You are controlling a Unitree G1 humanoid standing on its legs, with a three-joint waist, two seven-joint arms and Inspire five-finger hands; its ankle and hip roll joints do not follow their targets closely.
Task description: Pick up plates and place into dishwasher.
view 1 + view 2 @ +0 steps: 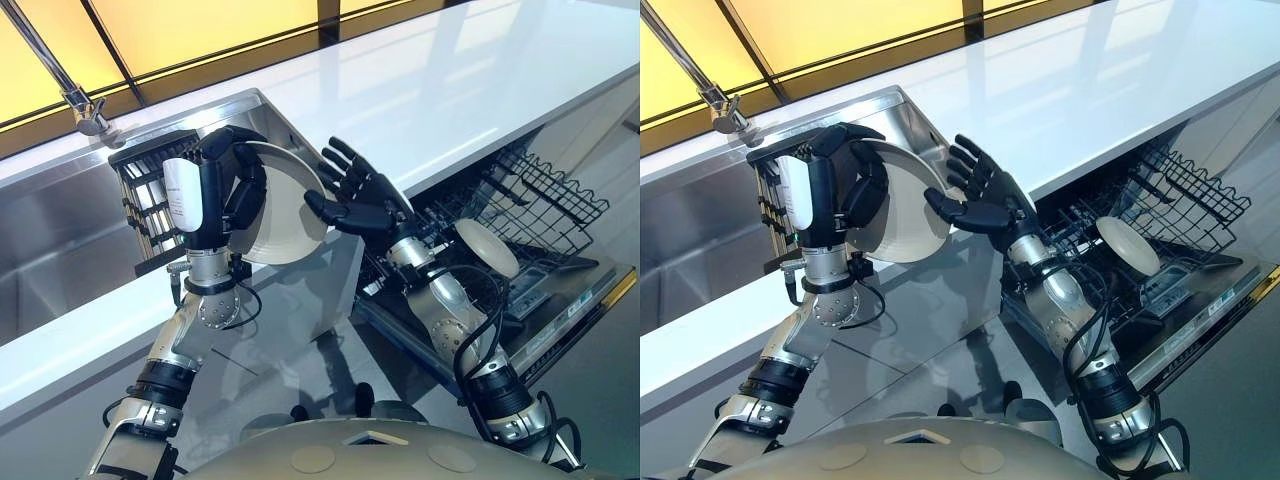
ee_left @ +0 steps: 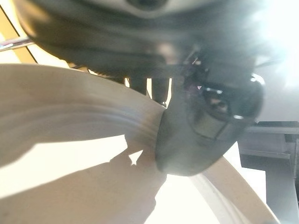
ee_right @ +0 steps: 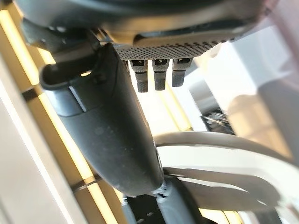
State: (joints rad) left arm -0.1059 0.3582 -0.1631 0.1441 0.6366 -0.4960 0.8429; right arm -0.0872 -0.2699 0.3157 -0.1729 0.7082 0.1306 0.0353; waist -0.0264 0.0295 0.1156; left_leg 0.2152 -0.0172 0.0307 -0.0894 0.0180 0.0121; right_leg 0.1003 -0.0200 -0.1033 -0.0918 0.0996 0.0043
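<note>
My left hand (image 1: 222, 190) is curled round the rim of a cream plate (image 1: 285, 215) and holds it upright over the counter's front edge. In the left wrist view the plate (image 2: 70, 154) spreads wide and the thumb (image 2: 196, 126) presses on its rim. My right hand (image 1: 352, 196) is open, fingers spread, right beside the plate's right edge; its thumb reaches toward the plate. The right wrist view shows the plate's rim (image 3: 210, 140) just past the thumb (image 3: 112, 135). A second cream plate (image 1: 487, 247) stands in the dishwasher rack (image 1: 545, 195).
The dishwasher (image 1: 560, 290) is open at the right, its door down and wire rack pulled out. A steel sink (image 1: 60, 240) with a dark drying rack (image 1: 150, 200) lies at the left, a faucet (image 1: 85, 105) above it. The white counter (image 1: 450, 80) runs behind.
</note>
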